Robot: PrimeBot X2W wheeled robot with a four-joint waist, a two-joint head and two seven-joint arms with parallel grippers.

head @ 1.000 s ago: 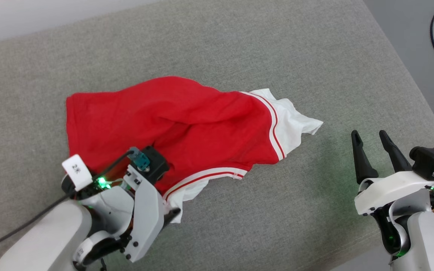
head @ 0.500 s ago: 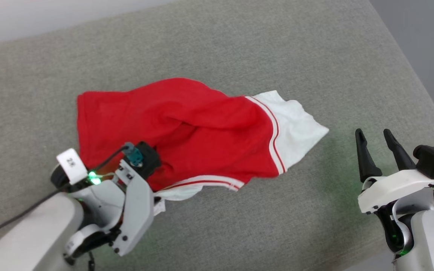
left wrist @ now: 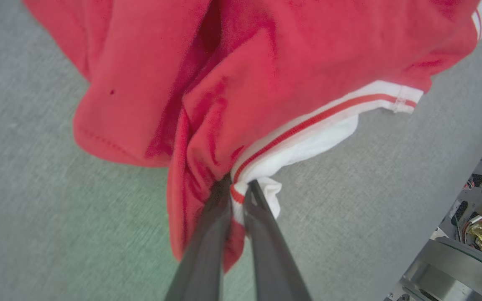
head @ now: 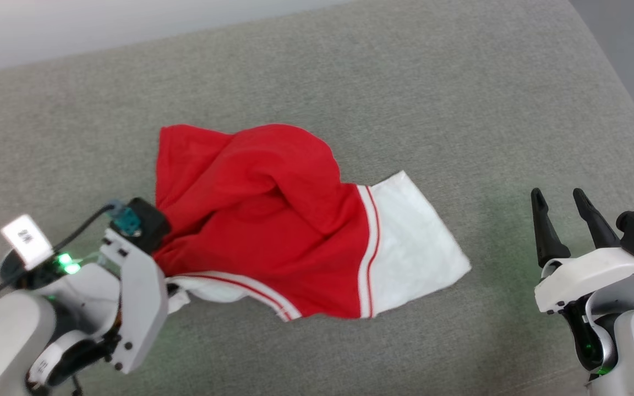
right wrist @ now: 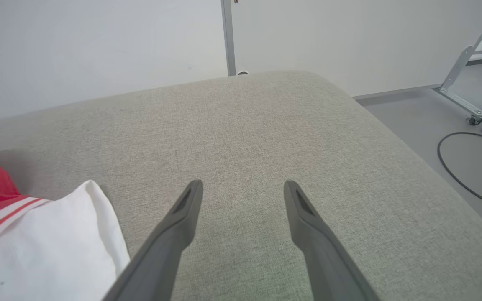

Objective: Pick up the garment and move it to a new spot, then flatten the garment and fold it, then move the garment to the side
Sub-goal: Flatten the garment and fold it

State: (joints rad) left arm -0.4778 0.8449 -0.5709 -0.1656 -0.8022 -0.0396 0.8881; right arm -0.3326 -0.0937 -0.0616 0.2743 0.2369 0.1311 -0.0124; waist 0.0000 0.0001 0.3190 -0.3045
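The garment [head: 262, 220], a red T-shirt with white sleeves and striped trim, lies bunched on the grey cushion [head: 350, 82]. My left gripper [left wrist: 237, 190] is shut on the garment at a striped sleeve seam, near its lower left corner in the head view; there the fingers are hidden behind the wrist [head: 135, 275]. One white sleeve [head: 410, 242] spreads flat to the right. My right gripper [head: 559, 201] stands open at the lower right, apart from the garment, with the sleeve [right wrist: 44, 246] to its left in the right wrist view.
The grey cushion's right edge [right wrist: 391, 125] curves down to a grey floor with a black cable [right wrist: 454, 175] and a wheeled metal frame [right wrist: 471, 113]. A pale wall [right wrist: 98, 42] runs behind the cushion.
My left gripper has shut on the sleeve seam and pulled the garment left and toward me, bunching the red body. The right sleeve has flattened out. The head camera has shifted slightly.
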